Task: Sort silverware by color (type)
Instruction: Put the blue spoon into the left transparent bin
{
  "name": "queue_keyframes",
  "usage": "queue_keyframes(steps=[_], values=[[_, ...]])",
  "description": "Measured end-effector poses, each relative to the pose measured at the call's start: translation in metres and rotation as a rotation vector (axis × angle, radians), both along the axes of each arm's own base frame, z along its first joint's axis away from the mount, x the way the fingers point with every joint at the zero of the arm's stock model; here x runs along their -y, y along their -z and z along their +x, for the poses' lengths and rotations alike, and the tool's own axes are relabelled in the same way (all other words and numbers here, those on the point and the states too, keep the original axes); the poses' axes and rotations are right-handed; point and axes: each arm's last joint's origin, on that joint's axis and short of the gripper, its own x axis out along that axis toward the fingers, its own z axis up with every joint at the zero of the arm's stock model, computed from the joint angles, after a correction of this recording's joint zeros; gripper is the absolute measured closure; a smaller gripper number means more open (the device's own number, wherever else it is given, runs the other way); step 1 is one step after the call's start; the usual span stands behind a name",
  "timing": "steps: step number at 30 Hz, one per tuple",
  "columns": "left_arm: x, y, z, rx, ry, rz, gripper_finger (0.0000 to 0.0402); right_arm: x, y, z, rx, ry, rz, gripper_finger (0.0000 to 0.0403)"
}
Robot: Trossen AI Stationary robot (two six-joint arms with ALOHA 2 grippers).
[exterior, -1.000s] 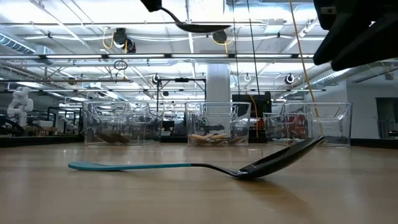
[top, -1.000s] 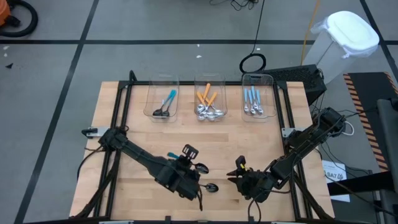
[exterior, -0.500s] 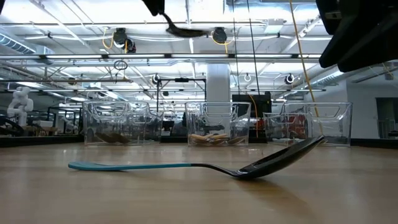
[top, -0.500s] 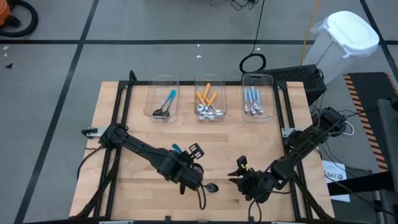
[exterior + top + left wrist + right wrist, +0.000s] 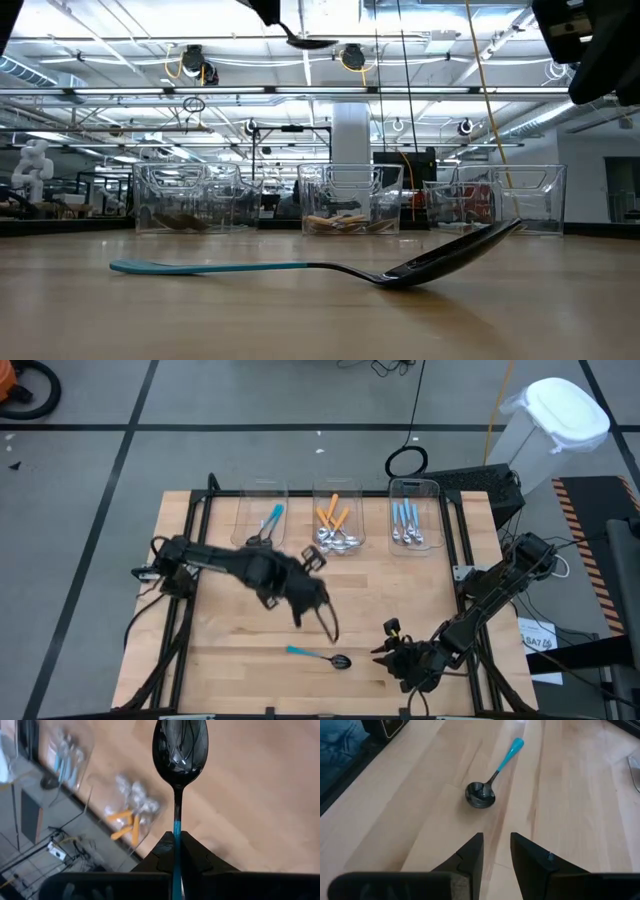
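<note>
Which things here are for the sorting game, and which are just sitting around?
For the job:
- teal spoon held in the left gripper
- teal spoon on the table, near the right gripper
- teal, orange and light-blue spoons already sorted
- clear bins holding them

Just around:
- wooden table
- white bin on the floor

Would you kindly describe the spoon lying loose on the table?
On the wooden table, look at the near edge, between the two arms. A teal-handled spoon with a black bowl lies there alone; every other spoon sits in a bin or in the left gripper.
</note>
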Motion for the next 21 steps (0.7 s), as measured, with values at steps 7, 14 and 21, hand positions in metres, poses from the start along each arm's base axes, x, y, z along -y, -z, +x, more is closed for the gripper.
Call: queue_keyframes(steps=[7, 14, 21], values=[[-0.053, -0.009, 0.000, -0.019, -0.038, 0.029, 0.0394, 0.001, 0.001, -0.001, -0.010, -0.011, -0.029, 0.0312], [-0.101, -0.017, -0.010, -0.047, -0.078, 0.055, 0.0394, 0.006, 0.006, -0.005, -0.067, -0.013, -0.099, 0.0312], [-0.141, 0.002, -0.033, -0.172, -0.150, 0.067, 0.0394, 0.021, -0.001, -0.008, -0.112, 0.014, -0.149, 0.0312]])
